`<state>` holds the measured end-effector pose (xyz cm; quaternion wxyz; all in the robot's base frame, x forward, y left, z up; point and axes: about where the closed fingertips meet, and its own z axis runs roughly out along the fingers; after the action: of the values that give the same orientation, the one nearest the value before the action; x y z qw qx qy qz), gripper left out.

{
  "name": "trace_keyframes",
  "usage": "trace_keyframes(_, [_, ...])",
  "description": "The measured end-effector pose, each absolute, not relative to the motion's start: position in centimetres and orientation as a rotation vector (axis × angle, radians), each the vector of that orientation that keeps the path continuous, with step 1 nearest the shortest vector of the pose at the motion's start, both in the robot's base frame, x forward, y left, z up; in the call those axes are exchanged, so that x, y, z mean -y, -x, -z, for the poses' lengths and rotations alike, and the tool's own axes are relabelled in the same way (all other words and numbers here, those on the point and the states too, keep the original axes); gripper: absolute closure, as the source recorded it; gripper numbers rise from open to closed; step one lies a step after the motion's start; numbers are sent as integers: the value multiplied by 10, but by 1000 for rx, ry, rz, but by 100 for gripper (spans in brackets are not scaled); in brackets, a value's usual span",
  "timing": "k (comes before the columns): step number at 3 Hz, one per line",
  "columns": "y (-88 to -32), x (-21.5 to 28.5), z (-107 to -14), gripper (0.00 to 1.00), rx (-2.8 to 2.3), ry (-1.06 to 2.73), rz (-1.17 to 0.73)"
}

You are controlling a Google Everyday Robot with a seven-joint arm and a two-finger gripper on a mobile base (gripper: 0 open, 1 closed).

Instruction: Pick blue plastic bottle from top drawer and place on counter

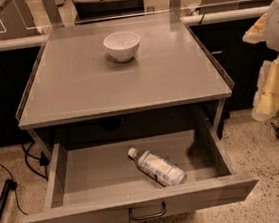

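Rightward hangs the claw (273,87), blue plastic bottle (158,167) well apart.

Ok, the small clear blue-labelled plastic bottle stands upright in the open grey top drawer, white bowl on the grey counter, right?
No: the camera view shows the blue plastic bottle lying on its side in the open top drawer; white bowl on the counter. The gripper sits at the right edge.
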<state>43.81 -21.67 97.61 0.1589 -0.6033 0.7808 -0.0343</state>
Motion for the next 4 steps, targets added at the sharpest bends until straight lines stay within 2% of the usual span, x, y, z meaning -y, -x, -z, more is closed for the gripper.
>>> trace_keyframes(2, [-439, 216, -977, 59, -2229, 1712, 106])
trace_keyframes(3, [-443, 209, -960, 89, -2254, 1656, 95])
trace_keyframes(4, [-448, 201, -938, 100, -2285, 1617, 67])
